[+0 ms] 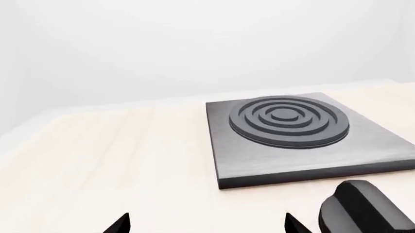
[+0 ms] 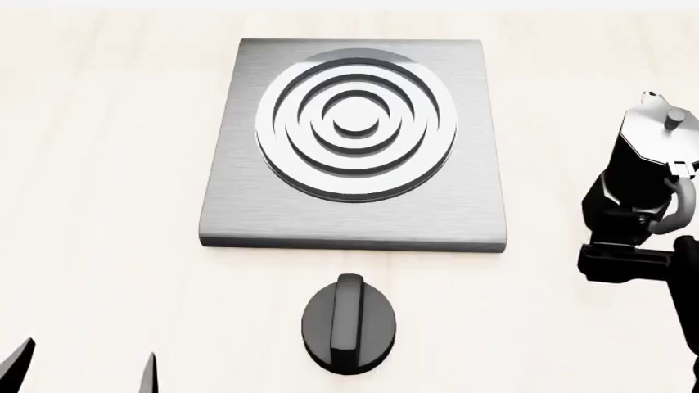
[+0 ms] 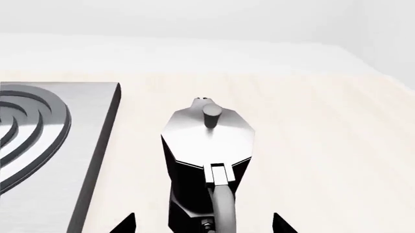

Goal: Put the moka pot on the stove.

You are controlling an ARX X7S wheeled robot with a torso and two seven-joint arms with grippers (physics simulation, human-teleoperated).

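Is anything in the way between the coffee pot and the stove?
Nothing visible. The coffee pot stands on the table off the stove's right edge, with only bare tabletop between them. The black knob sits in front of the stove, off to the side of that path. The right gripper is already at the pot's handle.

Stove (image 2: 361,213): brushed grey metal slab, fine straight grain, matt sheen; raised rings (image 2: 355,123) brighter, polished silver. Moka pot (image 3: 204,160): glossy black faceted body, smooth satin silver lid. Knob (image 2: 349,323), lower centre of head view: black, smooth, plastic-looking, soft gloss. Table (image 2: 98,164): pale wood, faint grain, matt.
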